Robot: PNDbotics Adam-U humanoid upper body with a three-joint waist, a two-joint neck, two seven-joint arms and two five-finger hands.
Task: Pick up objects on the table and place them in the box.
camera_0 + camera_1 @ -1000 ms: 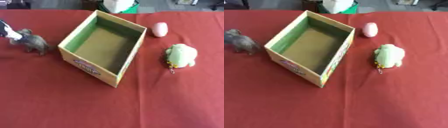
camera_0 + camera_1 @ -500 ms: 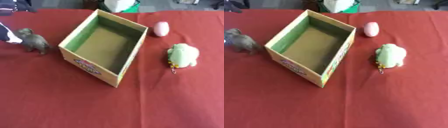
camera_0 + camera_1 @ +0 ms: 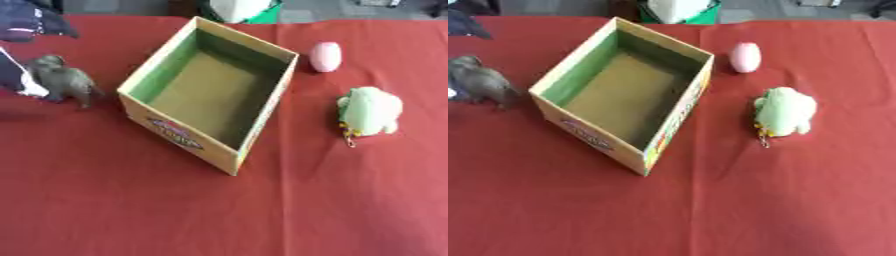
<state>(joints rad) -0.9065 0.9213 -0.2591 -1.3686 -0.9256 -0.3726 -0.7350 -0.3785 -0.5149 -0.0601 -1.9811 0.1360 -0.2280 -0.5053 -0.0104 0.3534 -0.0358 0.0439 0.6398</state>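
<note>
An open cardboard box with a green lining stands empty in the middle of the red table. A grey animal toy stands left of it. My left hand comes in at the left edge, open. One dark part hangs above the toy and a white-tipped finger lies against the toy's left side. A pink egg-shaped thing lies right of the box's far corner. A pale green plush with a small clip lies further right. My right hand shows in no view.
A white and green object stands past the table's far edge, behind the box. Bare red cloth runs along the near half of the table.
My left hand has come further into view above and beside the grey toy. The toy, box, egg and plush have stayed in place.
</note>
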